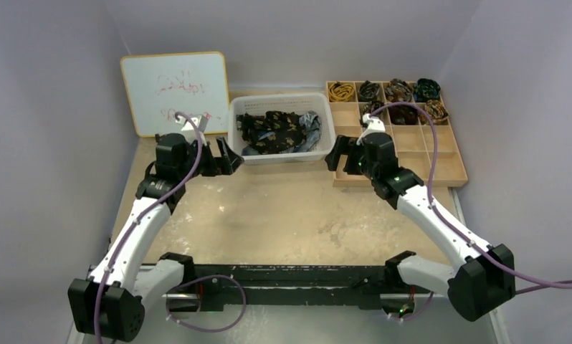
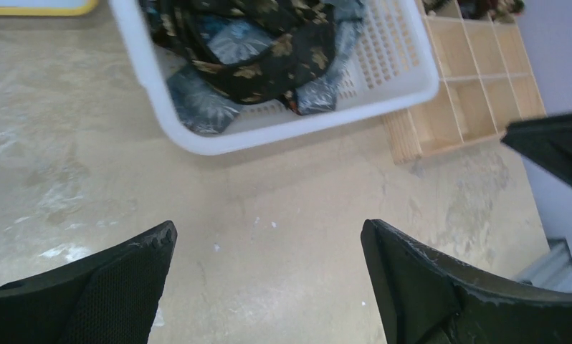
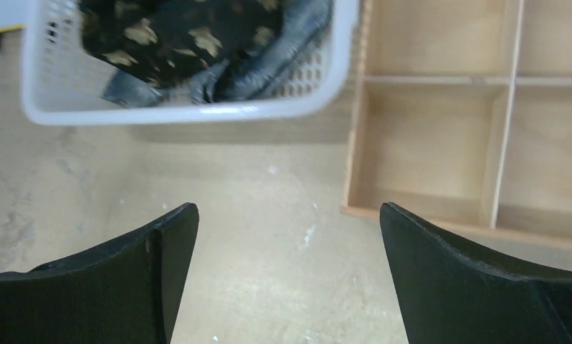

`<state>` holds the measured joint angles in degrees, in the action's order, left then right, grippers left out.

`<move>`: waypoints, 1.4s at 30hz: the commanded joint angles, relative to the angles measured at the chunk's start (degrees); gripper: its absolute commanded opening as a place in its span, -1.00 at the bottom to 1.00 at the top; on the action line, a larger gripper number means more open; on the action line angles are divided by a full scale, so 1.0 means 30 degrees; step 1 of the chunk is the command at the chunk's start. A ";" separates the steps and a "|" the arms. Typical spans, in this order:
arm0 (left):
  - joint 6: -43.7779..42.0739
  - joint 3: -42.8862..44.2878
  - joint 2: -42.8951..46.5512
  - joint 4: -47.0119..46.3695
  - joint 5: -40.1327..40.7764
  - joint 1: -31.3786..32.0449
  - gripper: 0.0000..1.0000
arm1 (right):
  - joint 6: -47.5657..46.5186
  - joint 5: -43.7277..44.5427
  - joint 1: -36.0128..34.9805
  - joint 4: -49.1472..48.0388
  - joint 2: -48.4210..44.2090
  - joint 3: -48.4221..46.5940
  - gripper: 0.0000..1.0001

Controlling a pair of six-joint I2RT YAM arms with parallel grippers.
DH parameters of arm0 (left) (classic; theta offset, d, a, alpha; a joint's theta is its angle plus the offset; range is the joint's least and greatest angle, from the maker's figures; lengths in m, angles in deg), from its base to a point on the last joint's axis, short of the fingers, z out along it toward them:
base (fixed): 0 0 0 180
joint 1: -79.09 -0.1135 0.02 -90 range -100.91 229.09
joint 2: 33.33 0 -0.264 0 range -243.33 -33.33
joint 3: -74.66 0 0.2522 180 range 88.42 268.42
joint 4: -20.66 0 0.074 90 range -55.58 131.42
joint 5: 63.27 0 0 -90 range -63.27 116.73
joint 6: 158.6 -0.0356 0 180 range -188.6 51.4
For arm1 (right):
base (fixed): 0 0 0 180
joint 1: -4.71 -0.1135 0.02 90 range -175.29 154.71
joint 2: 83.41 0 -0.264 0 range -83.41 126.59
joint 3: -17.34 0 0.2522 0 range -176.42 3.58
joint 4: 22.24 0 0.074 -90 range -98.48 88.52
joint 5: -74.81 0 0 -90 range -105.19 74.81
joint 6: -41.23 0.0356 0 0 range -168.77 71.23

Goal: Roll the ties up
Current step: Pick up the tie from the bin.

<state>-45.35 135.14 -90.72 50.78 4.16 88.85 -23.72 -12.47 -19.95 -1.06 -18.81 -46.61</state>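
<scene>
**Pick-up from the white basket**

The loose ties are heaped in the basket and tangled, so no single long axis can be told. The left gripper and the right gripper are held fully open and empty, flanking the basket's near corners. Neither is clearly nearer. Several rolled ties are stowed in the wooden tray.

Right gripper agape over table; ties in basket; wooden tray

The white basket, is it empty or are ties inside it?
Not empty. The white basket holds a loose, unrolled heap of dark gold-patterned ties; both wrist views show it too.
</scene>
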 commanded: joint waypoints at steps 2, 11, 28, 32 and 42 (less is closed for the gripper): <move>0.2513 0.0131 0.0822 0.0588 0.5066 0.0053 1.00 | 0.2620 0.2029 -0.0116 -0.0137 -0.1162 0.1769 0.98; 0.4866 0.1364 -0.1635 0.4581 0.6297 -0.0294 1.00 | 0.4181 0.1443 -0.0124 -0.0967 -0.0591 0.1557 0.98; 0.3720 0.1238 -0.2822 0.3984 0.3000 -0.0649 0.93 | 0.3320 -0.4195 -0.0128 -0.6241 0.3829 -0.1795 0.94; 0.3495 0.0965 -0.2471 0.3813 0.1989 -0.0646 0.74 | 0.2634 -0.3616 -0.0157 -0.5265 0.7645 -0.5429 0.67; 0.3150 0.0044 -0.1152 0.3000 0.1551 -0.0660 0.75 | 0.1376 -0.1423 -0.1636 -0.2535 1.5238 -1.2798 0.61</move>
<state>-34.88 136.06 -96.49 62.54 9.54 87.34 -17.62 -20.51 -22.21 -11.68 22.61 -79.22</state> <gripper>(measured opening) 0.871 0.796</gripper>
